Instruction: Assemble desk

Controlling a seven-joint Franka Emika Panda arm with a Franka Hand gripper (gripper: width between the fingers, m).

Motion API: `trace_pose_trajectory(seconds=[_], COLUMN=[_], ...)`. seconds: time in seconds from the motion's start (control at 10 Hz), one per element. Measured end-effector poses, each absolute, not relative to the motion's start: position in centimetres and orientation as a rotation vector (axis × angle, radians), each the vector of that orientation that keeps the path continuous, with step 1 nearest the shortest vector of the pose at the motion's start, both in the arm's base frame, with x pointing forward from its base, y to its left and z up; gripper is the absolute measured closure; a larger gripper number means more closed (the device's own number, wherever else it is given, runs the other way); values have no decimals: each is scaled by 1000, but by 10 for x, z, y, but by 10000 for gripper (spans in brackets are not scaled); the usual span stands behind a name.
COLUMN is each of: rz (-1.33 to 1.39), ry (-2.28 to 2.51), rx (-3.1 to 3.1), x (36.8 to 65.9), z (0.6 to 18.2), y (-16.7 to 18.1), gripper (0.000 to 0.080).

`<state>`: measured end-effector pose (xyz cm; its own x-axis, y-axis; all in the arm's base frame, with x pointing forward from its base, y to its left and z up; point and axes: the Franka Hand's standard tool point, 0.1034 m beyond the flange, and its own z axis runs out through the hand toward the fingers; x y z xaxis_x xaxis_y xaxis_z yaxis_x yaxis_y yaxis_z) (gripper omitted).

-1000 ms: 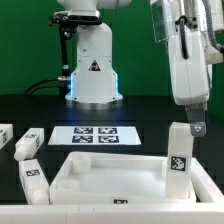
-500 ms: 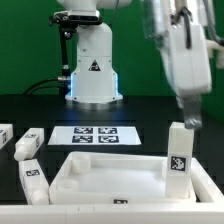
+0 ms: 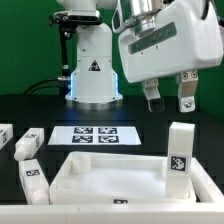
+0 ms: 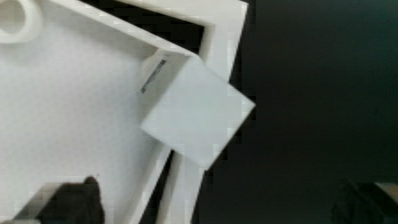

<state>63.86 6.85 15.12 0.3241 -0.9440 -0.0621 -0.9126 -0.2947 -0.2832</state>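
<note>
The chief risk from here is judged to lie with the upright white rectangular block leg (image 3: 178,152). It stands in the corner socket of the white plastic square rimmed panel (image 3: 105,176), at the exterior view's right. Whether it is fully seated cannot be told. If it is not, it could be tipped out by a low sweep of the tool (image 3: 167,100) toward the loose parts, since the arm's bulky wrist hangs above it.

A second hazard is seen in the three loose white block legs (image 3: 28,143) resting on the dark bench (image 3: 30,108) at the exterior view's left. One of them lies just beside the panel's rim. A careless grasp there could shove the panel and disturb the standing leg.

The tool is held high over the bench, well clear of the upright leg. Its fingers point downward, and the wrist housing appears somewhat tilted. The fingers are spread apart and nothing is gripped between them.

In the wrist view the leg's top face (image 4: 196,118) is seen from above at the panel's corner, and a dark fingertip (image 4: 71,200) shows at the frame's edge.

The marker board (image 3: 95,134) lies beyond the panel.
</note>
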Motion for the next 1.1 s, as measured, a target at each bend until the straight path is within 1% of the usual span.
trace_pose_trajectory(seconds=[0.1,0.3,0.4,0.7,0.8,0.9,1.0,1.1], rz=[-215,-273,-295,-316,-336,-346,-333,-327], ry=[1436,1088,985,777,560,338,199,-76], rx=[-2506,-2711,-2764,-2844,-2914,-2973,-3006,-3044], x=[636,632,632,632,631,628,620,612], z=[146,143,143,142,141,136,127,114], y=[51,11,4,3,-3,-25,-52,-86], gripper=[150,150,150,150,150,150,150,150])
